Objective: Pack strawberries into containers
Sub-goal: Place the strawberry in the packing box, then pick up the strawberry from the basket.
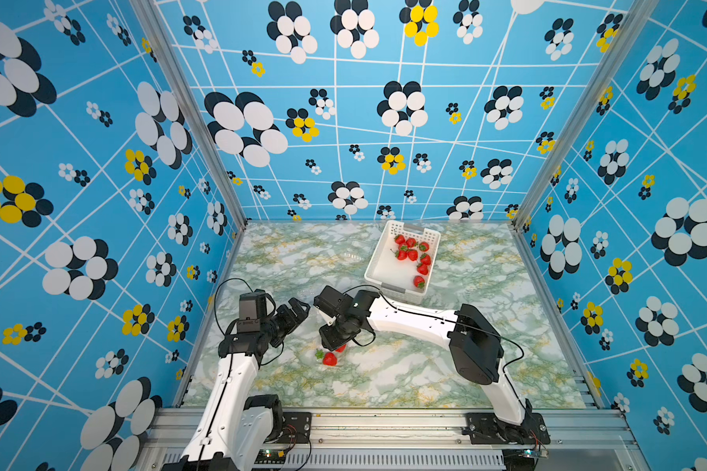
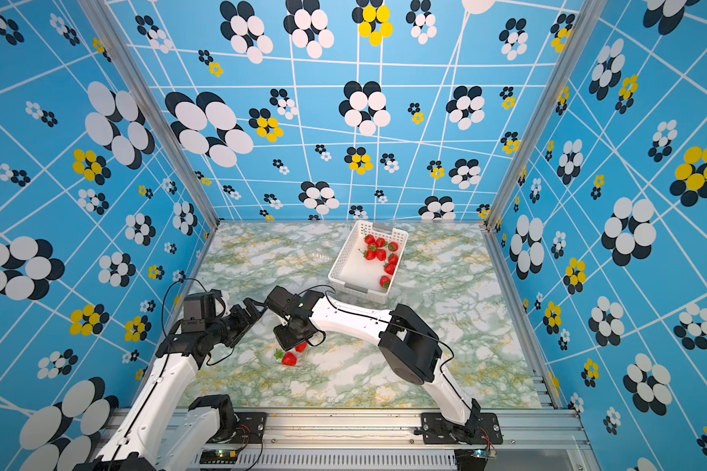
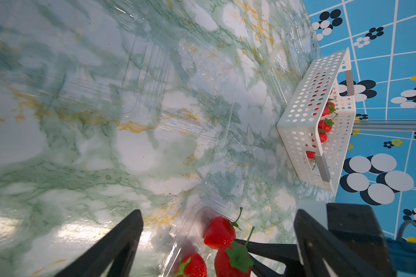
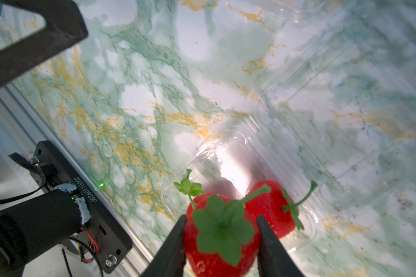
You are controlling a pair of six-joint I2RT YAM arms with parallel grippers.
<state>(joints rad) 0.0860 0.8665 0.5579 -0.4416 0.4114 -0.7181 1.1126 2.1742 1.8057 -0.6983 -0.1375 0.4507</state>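
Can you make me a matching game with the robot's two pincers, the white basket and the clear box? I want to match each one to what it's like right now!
Things:
1. left pincer
2. right pincer
3. basket
4. clear box

What it's like:
A. see-through, lying under the right arm
B. squeezing a strawberry
C. wide open, holding nothing
D. white with little holes, lots of red berries inside

Right pairs: 1-C, 2-B, 3-D, 4-A
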